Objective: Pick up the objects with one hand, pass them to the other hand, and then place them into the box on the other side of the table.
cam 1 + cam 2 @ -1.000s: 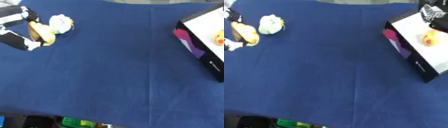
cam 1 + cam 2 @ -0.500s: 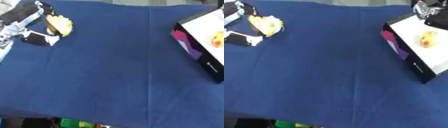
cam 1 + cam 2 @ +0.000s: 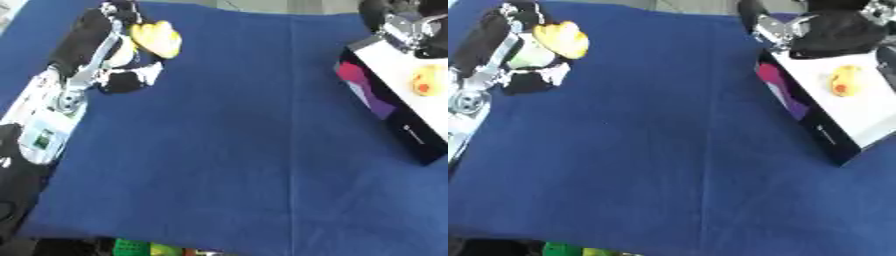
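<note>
1. Left eye view: a yellow toy is being gripped by the left hand at the far left of the blue cloth, fingers curled round it. A pale object seems tucked beneath it, but cannot be made out.

2. Right eye view: a yellow piece is already lying in the box. The right hand is being held over the box's far end; its fingers cannot be told. The handover and placing are judged still outstanding.
</note>
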### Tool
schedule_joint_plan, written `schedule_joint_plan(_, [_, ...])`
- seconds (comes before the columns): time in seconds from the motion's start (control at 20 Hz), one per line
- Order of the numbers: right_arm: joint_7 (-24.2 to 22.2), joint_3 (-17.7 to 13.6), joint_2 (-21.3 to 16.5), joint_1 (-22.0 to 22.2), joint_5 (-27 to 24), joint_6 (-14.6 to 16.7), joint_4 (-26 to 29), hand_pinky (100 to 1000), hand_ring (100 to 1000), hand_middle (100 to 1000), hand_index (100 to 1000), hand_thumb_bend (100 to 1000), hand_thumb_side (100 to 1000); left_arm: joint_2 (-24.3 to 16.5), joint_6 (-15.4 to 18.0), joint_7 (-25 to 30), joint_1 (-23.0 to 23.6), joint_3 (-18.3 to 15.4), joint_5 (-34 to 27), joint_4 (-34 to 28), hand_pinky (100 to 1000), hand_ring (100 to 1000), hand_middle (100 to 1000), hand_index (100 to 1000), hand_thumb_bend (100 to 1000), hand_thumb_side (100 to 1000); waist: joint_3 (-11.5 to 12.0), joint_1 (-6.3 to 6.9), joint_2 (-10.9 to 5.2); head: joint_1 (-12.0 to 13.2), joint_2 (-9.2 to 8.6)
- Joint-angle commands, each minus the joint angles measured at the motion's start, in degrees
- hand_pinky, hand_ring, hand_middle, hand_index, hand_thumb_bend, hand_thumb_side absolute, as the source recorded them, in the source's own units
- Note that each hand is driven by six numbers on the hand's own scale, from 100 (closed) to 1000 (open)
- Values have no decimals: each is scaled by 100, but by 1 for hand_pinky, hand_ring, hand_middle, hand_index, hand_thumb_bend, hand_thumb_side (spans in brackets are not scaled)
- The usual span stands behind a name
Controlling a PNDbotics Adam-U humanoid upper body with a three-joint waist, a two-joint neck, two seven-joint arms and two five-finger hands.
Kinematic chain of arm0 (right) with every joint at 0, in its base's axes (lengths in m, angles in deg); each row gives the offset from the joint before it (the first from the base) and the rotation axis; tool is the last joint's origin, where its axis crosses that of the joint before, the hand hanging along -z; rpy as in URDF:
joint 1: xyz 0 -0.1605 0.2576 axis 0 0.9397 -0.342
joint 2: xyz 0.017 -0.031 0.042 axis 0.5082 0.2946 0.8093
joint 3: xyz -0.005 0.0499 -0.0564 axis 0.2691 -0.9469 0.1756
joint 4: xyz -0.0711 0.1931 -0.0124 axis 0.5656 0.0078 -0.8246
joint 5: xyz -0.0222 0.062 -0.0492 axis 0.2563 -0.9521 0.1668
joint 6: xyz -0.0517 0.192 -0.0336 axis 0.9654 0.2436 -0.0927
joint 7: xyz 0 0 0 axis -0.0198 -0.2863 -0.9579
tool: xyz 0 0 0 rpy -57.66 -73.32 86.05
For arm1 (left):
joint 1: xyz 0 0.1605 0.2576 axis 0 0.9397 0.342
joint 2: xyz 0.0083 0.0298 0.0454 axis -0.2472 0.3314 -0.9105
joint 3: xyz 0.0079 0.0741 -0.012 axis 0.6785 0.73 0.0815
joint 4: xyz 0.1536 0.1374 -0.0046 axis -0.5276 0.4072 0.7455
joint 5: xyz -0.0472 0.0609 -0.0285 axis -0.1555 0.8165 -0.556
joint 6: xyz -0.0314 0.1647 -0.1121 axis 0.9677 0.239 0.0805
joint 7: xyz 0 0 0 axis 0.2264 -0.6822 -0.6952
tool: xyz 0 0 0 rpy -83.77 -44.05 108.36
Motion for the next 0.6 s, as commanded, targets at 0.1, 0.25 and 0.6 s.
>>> schedule_joint_plan(0.1, [-354, 261, 114, -253, 452, -170, 89, 964, 1000, 1000, 1000, 100, 255, 185, 246, -502, -38, -43, 153, -70, 769, 600, 515, 608, 100, 229, 2, 3, -181, -93, 2])
schedule_joint_plan(0.25, [-491, 437, 236, -420, 668, -230, 89, 961, 1000, 1000, 1000, 100, 205, 348, 408, -707, -23, 18, 213, -88, 768, 593, 510, 607, 100, 238, 7, -19, -182, -154, 6])
schedule_joint_plan(0.6, [-813, 786, 469, -738, 991, -250, 89, 959, 1000, 1000, 1000, 100, 195, 691, 642, -817, -78, 158, 431, -21, 767, 592, 508, 605, 100, 233, 47, -65, -172, -302, 5])
